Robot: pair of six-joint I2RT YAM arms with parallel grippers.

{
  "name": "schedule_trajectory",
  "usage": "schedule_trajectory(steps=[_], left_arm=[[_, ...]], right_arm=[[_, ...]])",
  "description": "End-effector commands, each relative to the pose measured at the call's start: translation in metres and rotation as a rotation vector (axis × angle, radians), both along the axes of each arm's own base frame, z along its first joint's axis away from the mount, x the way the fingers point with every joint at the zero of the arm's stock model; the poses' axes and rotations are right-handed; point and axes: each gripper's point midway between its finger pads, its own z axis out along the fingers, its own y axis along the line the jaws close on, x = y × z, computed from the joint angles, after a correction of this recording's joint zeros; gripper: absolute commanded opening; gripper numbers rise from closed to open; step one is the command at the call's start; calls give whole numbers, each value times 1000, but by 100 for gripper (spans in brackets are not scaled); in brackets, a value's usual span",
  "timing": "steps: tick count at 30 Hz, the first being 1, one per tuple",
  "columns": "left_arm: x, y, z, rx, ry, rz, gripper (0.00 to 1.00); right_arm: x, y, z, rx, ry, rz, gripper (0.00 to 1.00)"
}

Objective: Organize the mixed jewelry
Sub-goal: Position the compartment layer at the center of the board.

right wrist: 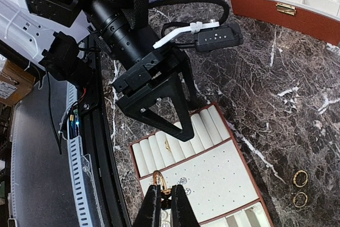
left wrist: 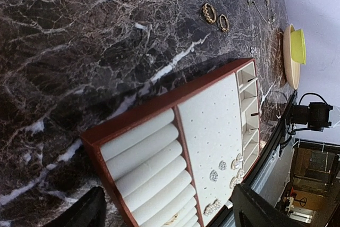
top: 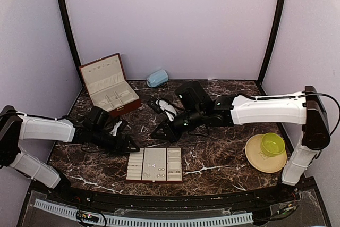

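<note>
From above, the pieces on the tray (top: 154,165) are showing only as specks, too small to tell rings from earrings. The left gripper (left wrist: 164,211) is getting cut off by the frame's bottom edge, just finger (left wrist: 79,213) stubs visible. The right gripper (right wrist: 164,206) is running off the bottom too, and the gold ring (right wrist: 158,177) at its tips is partly hiding behind them.

tray (top: 154,164) before box (top: 109,84), plate (top: 261,156) right

no readable text, label, brand, number or sign on anything in any view
</note>
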Motion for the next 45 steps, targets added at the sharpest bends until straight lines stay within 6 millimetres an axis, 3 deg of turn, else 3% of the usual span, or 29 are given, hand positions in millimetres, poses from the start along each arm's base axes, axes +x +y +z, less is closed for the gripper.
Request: schedule_trajectory(steps=[1,8,17,23,28,35,45], left_arm=[[1,0,-4,9,-19,-20,84],[3,-9,-8,-19,-5,-49,83],[-1,-41,13,-133,-62,-170,83],[-3,-19,0,28,-68,-144,83],[-9,-6,-2,81,-51,-114,65],[-23,-3,-7,48,-7,-106,52],[-36,-4,-12,26,31,-143,49]], right_arm=[[3,9,15,43,-24,0,2],[3,10,13,44,-14,-1,2],[2,9,11,42,-4,-10,2],[3,8,12,44,-3,-17,2],[1,8,11,49,3,-13,2],[1,9,11,54,7,-12,2],[0,10,8,46,10,-11,2]])
